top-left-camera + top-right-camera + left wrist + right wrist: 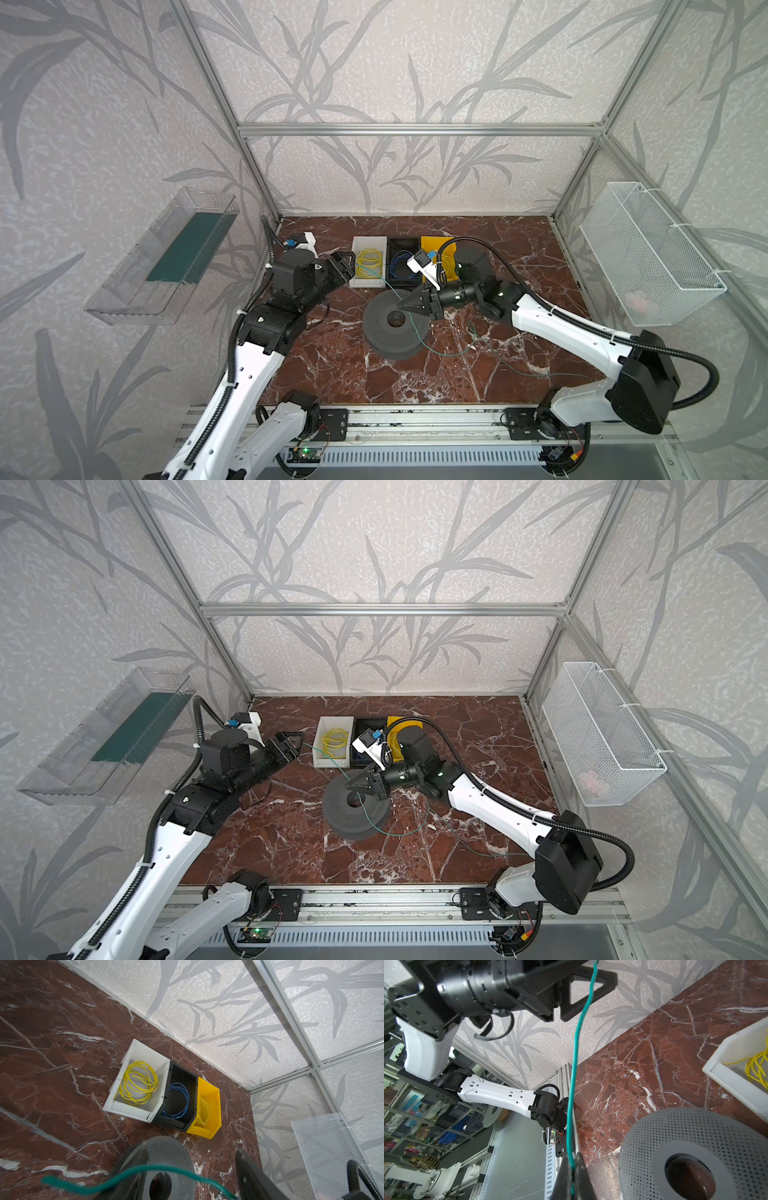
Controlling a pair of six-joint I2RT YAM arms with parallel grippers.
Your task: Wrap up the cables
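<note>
The teal cable (577,1053) runs loosely through the air from my left gripper to my right gripper, then trails over the grey perforated spool (395,328) and across the marble floor to the right. My right gripper (572,1157) is shut on the cable high above the spool. In a top view it hangs at the spool's top edge (401,304). My left gripper (192,1153) stands open left of the white bin. The cable (159,1167) crosses between its spread fingers (241,1155), and in a top view the gripper (297,739) is raised off the floor.
Three bins stand in a row at the back: white (366,284) with yellow coils (369,262), black (401,243) with a blue coil, and yellow (432,243). A wire basket (648,253) hangs on the right wall and a clear tray (166,257) on the left wall.
</note>
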